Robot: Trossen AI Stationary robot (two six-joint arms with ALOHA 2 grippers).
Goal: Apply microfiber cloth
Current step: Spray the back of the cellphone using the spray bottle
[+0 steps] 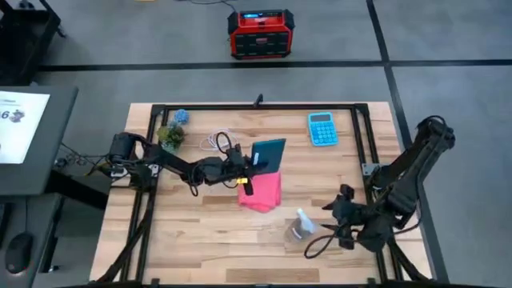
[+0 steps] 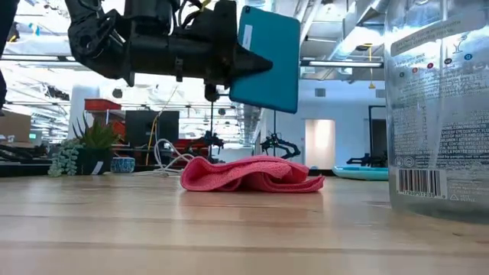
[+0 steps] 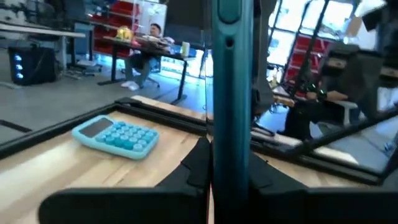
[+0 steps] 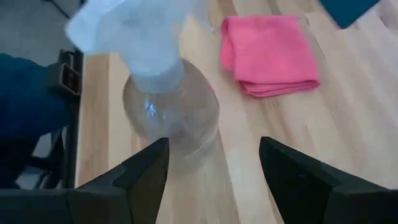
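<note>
We note the right gripper nearest the front edge, fingers spread wide and empty, with a clear spray bottle standing just ahead of them, not touched. The pink cloth lies beyond the bottle from this gripper, loosely folded, flat on the wooden table, and nothing is in contact with it.

Farther in, the left gripper is clamped on the edge of a teal slab (phone or tablet, we cannot tell which), holding it upright and well clear of the table; in the low view the slab hangs directly above the cloth. A blue calculator sits farther back, past the left gripper, and a small potted plant stands behind its arm.

Judgement: the step in hand is getting the cloth against the slab, and it looks barely begun. To do it well, we would have the right gripper pass beside the bottle rather than over it, pinch the cloth at its thick folded edge so several layers lift together, and keep the left grip steady, screen face turned toward the incoming cloth. Wipe lightly; pressing hard could twist the slab in the fingers.
</note>
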